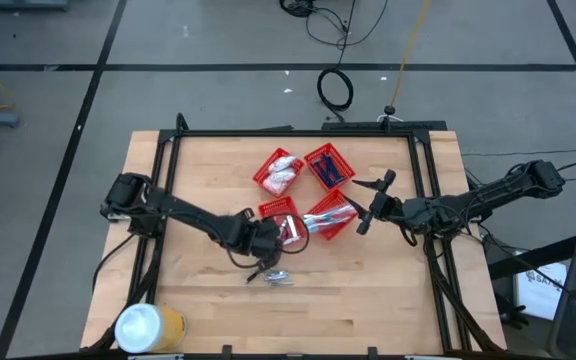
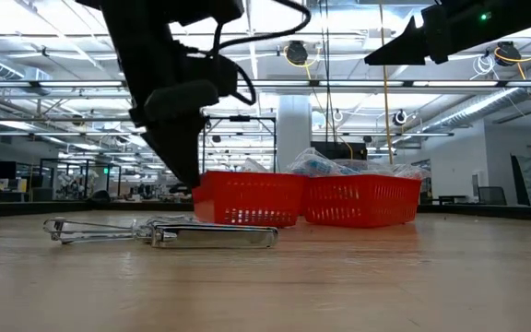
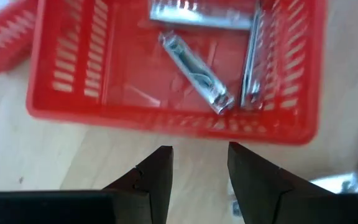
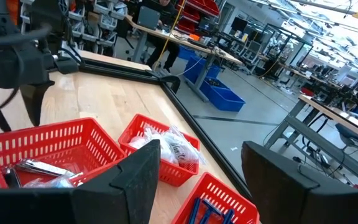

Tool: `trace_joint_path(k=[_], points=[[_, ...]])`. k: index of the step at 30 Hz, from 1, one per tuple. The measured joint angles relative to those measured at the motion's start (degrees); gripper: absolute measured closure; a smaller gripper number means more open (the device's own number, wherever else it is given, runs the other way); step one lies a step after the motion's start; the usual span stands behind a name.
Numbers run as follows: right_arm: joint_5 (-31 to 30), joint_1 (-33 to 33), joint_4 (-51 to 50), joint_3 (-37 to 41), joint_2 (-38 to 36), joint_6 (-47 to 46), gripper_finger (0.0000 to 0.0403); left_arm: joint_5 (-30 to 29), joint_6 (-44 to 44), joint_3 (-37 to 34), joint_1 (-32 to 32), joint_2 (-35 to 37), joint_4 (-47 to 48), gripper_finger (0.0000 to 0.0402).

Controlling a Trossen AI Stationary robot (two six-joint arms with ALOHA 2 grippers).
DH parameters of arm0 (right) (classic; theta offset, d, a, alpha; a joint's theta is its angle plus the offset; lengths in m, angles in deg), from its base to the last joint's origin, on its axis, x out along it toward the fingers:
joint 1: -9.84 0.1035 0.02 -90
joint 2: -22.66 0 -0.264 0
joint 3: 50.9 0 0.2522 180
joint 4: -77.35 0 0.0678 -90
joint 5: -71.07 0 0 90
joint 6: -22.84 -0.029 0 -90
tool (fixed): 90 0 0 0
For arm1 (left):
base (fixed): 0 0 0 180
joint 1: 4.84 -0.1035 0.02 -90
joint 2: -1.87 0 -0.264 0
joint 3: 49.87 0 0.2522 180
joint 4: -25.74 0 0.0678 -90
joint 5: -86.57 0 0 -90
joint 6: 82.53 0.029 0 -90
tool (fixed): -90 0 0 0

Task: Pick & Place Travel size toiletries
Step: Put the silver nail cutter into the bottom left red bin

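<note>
Left gripper (image 3: 199, 168) empty with fingers parted, my view shows three nail clippers (image 3: 194, 73) just ahead inside red basket (image 3: 55, 68), two more clippers (image 2: 164, 232) on table (image 2: 385, 277).

L arm reaches to table centre, L gripper (image 3: 199, 171) pointed down, fingers apart, holding nothing. R arm stretched in from right, R gripper (image 1: 372, 203) raised, jaws wide, empty.

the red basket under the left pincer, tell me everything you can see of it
The red basket is a small rectangular tray of red plastic with slotted walls and a plain floor. It sits upright on the wooden table, beside other red baskets. Inside lie several silvery metal nail clippers, one flat on the floor, others against the walls. The left pincer hangs open just outside its near wall, not touching it.
</note>
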State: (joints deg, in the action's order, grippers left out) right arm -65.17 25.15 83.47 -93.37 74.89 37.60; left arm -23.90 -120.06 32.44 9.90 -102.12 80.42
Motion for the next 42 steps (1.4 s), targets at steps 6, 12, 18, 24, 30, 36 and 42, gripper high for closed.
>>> trace_joint_path(k=[6, 12, 18, 24, 30, 36, 42], points=[[0.00, 0.00, -0.02, 0.00, 0.00, 0.01, 0.0190, 5.42, 0.70, 0.00, 1.71, 0.00, 6.89, 0.0250], [0.00, 0.00, -0.02, 0.00, 0.00, 0.05, 0.0190, 7.11, 9.96, 0.00, 5.31, 0.02, 3.00, 0.0250], [0.00, 0.00, -0.04, 0.00, 0.00, 0.05, 0.0190, 10.17, 23.17, -2.33, 6.00, 0.07, -7.59, 0.0250], [0.00, 0.00, -0.04, 0.00, 0.00, -0.06, 0.0190, 11.88, 25.32, -6.82, 4.52, 0.07, -12.14, 0.0250], [0.00, 0.00, -0.02, 0.00, 0.00, -0.06, 0.0190, 16.11, 26.67, -11.29, 2.94, 0.07, -20.27, 0.0250], [0.00, 0.00, -0.04, 0.00, 0.00, -0.10, 0.0190, 18.95, 26.36, -15.37, 1.71, 0.44, -27.28, 0.0250], [0.00, 0.00, -0.04, 0.00, 0.00, -0.07, 0.0190, 18.78, 26.06, -16.07, 1.84, 0.33, -28.57, 0.0259]])
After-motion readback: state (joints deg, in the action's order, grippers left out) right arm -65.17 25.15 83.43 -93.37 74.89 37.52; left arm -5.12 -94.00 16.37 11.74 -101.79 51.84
